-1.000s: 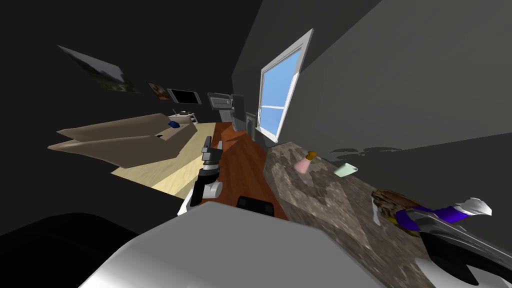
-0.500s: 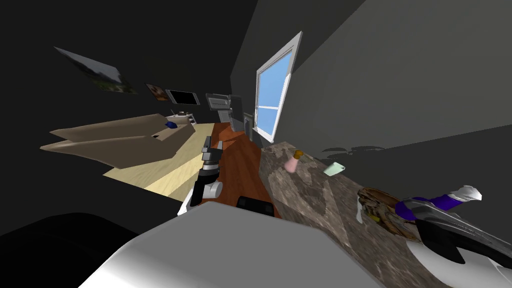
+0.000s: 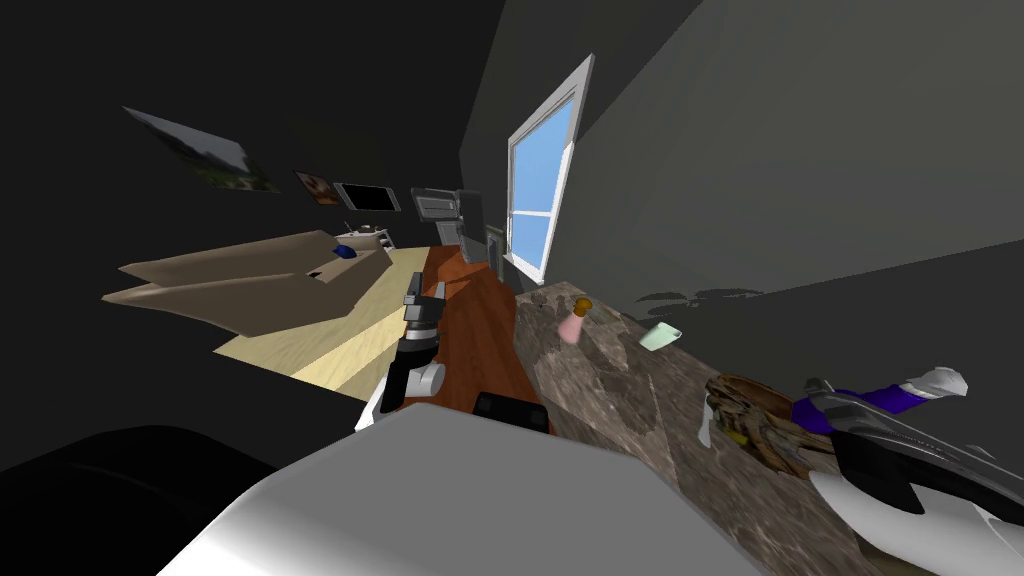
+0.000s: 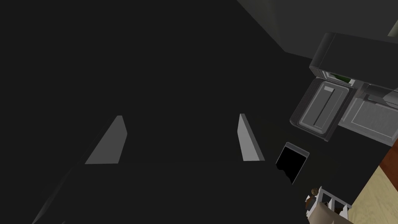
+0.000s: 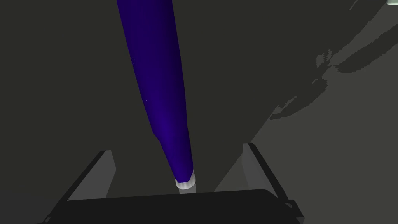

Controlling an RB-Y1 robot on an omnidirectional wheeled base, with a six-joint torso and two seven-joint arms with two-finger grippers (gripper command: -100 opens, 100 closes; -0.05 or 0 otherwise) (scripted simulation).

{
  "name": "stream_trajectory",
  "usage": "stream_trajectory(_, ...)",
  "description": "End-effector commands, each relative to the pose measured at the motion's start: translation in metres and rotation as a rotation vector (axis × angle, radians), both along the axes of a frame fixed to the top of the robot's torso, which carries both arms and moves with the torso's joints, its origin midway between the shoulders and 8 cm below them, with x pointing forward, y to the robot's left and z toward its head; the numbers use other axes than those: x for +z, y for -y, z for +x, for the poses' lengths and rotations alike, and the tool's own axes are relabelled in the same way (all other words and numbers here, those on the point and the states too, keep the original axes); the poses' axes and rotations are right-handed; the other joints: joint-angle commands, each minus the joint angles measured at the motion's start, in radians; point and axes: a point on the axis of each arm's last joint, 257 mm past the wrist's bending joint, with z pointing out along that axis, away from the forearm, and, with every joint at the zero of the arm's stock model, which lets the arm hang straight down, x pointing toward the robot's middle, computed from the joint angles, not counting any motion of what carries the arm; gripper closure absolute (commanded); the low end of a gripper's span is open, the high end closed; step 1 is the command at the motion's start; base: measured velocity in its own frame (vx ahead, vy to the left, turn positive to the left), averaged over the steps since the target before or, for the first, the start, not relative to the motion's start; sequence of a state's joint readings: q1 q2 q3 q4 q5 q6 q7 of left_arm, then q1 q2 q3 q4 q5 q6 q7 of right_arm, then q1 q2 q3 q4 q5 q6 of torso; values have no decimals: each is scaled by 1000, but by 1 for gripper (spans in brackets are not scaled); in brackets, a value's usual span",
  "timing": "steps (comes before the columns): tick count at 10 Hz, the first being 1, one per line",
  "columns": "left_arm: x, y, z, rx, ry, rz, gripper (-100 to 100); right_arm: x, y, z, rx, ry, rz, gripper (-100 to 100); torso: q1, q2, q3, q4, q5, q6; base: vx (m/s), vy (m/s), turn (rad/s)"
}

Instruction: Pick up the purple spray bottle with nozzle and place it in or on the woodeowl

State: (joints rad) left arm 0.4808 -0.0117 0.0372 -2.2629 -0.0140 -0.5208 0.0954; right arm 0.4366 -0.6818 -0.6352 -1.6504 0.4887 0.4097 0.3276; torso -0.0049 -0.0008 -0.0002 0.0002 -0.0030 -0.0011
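1. Right gripper (image 5: 177, 147) is at the near end of the mottled countertop (image 3: 620, 390), its tips (image 3: 818, 392) just over the brown bowl (image 3: 745, 395).
2. Its fingers (image 5: 105, 171) stand wide apart. The purple spray bottle (image 5: 159, 77) runs between them, and neither blade presses its sides.
3. From the head, the purple spray bottle (image 3: 885, 400) lies slanted at the bowl's right rim, with its white nozzle end pointing away from the bowl. Whether it rests on the rim, I cannot tell.
4. Left gripper (image 3: 412, 295) hangs out front over the red-brown floor. Its fingers (image 4: 112, 144) are spread wide with nothing between them.
5. Farther along the countertop, a pink bottle (image 3: 573, 322) stands at the far end, and a pale green mug (image 3: 660, 335) lies tipped near the back edge by the wall.
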Motion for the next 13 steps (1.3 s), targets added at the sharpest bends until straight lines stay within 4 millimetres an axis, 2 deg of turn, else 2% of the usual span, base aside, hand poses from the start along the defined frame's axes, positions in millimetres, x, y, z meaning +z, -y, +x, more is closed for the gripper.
stream_trajectory(1, 0, 0, 0, 0, 0, 0, 0, 0, 0, 0, 0, 0, 0, -100, 0, 0, 0, 0, 0, 0, 0, 0, 0)
stream_trajectory(3, 0, 0, 0, 0, 0, 0, 0, 0, 0, 0, 0, 0, 0, -100, 1, 0, 0, 0, 0, 0, 0, 0, 0)
stream_trajectory(4, 0, 0, 0, 0, 0, 0, 0, 0, 0, 0, 0, 0, 0, 0, 1, 0, 0, 0, 0, 0, 0, 0, 0)
stream_trajectory(5, 0, 0, 0, 0, 0, 0, 0, 12, 7, -1, -8, 1, -2, -100, 1, 0, 0, 0, 0, 0, -18, 21, 42)
stream_trajectory(13, 0, 0, 0, 0, 0, 0, 0, 60, 28, -1, -29, 1, -6, -100, 3, 2, 1, 0, 1, 0, -24, 25, 29)
